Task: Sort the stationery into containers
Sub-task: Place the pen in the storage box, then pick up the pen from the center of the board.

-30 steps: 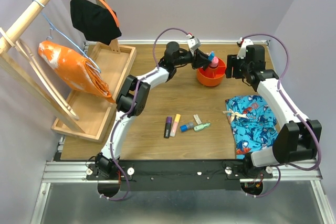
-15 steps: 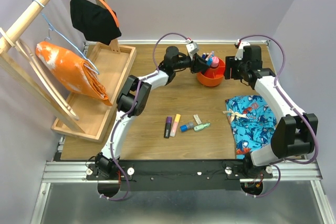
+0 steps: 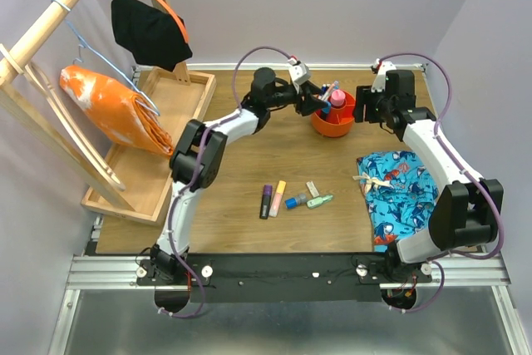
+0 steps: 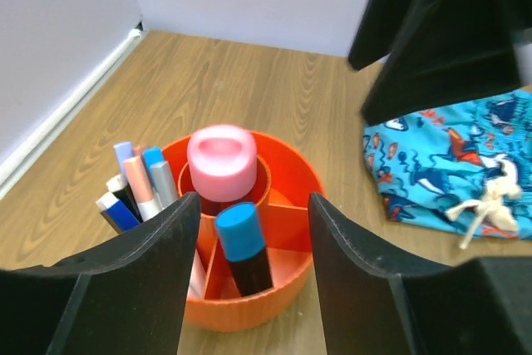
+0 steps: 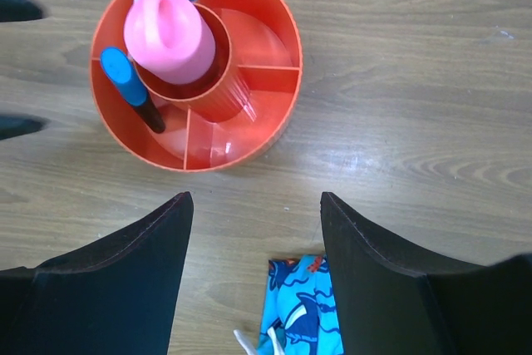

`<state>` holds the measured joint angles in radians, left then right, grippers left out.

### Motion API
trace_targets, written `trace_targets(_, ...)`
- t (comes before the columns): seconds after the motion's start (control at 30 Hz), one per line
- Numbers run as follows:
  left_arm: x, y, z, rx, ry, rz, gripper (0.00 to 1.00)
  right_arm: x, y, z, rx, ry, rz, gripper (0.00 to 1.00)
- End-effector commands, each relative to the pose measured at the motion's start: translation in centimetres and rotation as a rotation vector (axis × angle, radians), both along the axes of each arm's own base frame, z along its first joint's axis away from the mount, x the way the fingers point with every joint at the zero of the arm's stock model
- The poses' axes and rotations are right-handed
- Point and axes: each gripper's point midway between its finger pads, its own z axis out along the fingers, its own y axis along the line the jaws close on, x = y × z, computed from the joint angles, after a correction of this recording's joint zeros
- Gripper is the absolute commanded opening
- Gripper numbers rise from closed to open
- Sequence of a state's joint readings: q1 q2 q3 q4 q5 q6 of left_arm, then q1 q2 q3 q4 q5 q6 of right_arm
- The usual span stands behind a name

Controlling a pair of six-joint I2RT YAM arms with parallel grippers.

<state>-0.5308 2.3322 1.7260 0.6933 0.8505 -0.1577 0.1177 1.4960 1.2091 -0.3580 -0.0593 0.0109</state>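
Observation:
The orange-red pot [image 3: 332,132] stands at the back of the table. A pink marker [image 3: 337,99] stands in its middle tube, with a blue-capped marker and several pens beside it. My left gripper [image 3: 320,102] is open and empty, just left of the pot. In the left wrist view the open gripper [image 4: 253,288] frames the pot [image 4: 249,309], the pink marker [image 4: 221,160], the blue-capped marker [image 4: 241,234] and the pens [image 4: 137,189]. My right gripper [image 3: 361,106] is open and empty, right of the pot. It [image 5: 256,280] looks down on the pot [image 5: 258,43]. A purple marker [image 3: 266,200], orange marker [image 3: 278,198], blue marker [image 3: 294,200], green marker [image 3: 319,201] and eraser [image 3: 312,189] lie mid-table.
A blue patterned cloth [image 3: 399,197] lies at the right, near the right gripper [image 5: 303,305]. A light-wood tray [image 3: 166,122] sits at the left under a wooden rack with an orange cloth [image 3: 108,110] and a black cloth [image 3: 150,31] on hangers.
My left gripper has let go of the pink marker, which stands in the pot, and is still opening by the pot. The right gripper has shifted slightly.

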Motion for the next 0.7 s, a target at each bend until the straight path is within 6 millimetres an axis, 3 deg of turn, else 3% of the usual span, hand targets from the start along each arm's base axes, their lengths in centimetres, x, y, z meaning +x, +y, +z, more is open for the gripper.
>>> trace_targets(0.0,-2.2,2.8,5.8,0.047,-0.106,0.039,0.63,0.6,0.7,1.4,0.039,-0.057,0.030,0.71)
trace_targets(0.03,-3.5,3.8,6.3,0.082,-0.097,0.051,0.63,0.6,0.9,1.8,0.040,-0.078,0.043,0.71)
trace_targets(0.07,-4.5,4.8,3.8,0.183,-0.014,0.062,0.63,0.7,0.9,1.9,0.040,-0.087,0.045,0.71)
trace_targets(0.13,-6.5,6.8,3.3,0.284,0.083,0.121,0.61,0.9,1.0,1.9,0.050,-0.099,0.043,0.71)
trace_targets(0.17,-8.7,8.4,0.4,0.412,0.230,0.128,0.59,1.0,1.0,1.9,0.059,-0.103,0.036,0.71)
trace_targets(0.23,-9.8,11.1,-1.4,0.557,0.352,0.259,0.56,1.2,1.2,2.3,0.091,-0.112,0.017,0.71)
trace_targets(0.27,-11.9,12.9,-3.8,0.671,0.495,0.297,0.55,1.3,1.3,2.3,0.101,-0.113,0.009,0.71)
trace_targets(0.33,-13.0,15.0,-6.4,0.772,0.711,0.423,0.54,1.3,1.5,2.1,0.134,-0.096,-0.011,0.71)
trace_targets(0.37,-14.8,16.7,-8.1,0.879,0.810,0.449,0.54,1.2,1.6,1.9,0.140,-0.087,-0.011,0.71)
trace_targets(0.43,-16.7,18.2,-10.2,0.937,0.857,0.479,0.55,1.1,2.1,1.3,0.163,-0.058,0.005,0.71)
trace_targets(0.47,-16.9,18.7,-10.6,0.948,0.852,0.517,0.55,1.0,2.3,1.0,0.169,-0.047,0.009,0.71)
trace_targets(0.67,-23.9,20.0,-13.0,1.048,0.970,0.472,0.57,0.8,2.4,-0.2,0.170,-0.009,0.015,0.71)
